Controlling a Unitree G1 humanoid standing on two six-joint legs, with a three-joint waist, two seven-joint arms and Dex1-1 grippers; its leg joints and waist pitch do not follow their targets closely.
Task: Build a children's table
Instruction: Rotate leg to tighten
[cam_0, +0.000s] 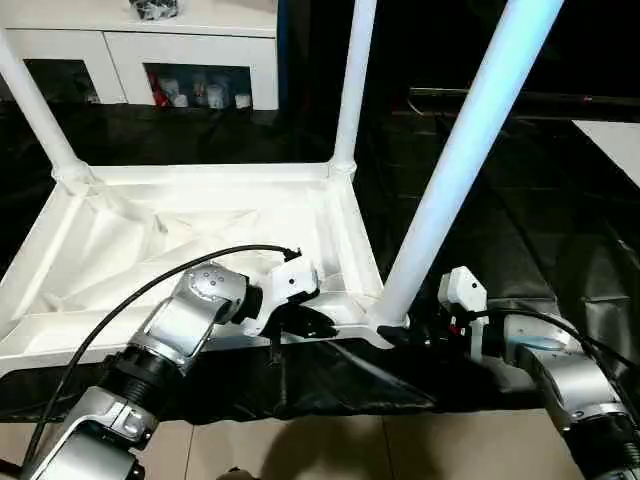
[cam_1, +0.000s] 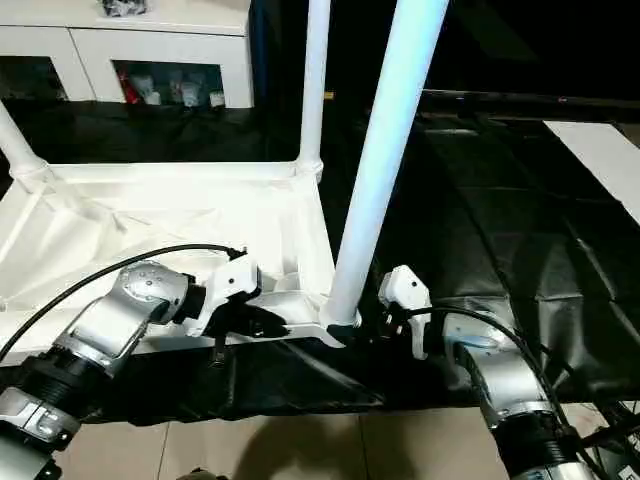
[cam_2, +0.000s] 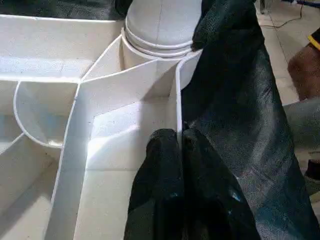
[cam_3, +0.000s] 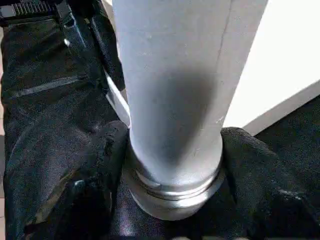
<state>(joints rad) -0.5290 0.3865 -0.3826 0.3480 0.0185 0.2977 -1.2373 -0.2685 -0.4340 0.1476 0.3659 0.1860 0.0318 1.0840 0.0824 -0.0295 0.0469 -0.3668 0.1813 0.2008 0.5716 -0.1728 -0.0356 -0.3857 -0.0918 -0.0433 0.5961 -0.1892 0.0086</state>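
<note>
Gripping tabletop rim (cam_0: 300, 338), left pincer (cam_0: 312, 322); right pincer (cam_0: 425, 328) around leg (cam_0: 440, 190).

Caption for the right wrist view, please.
Right gripper straddles the base of a white table leg, jaws on either side just above its socket collar.

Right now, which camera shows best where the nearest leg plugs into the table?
The right wrist view: the nearest leg meets its socket close up. The left wrist view shows that joint farther off; the eye views show it small.
</note>
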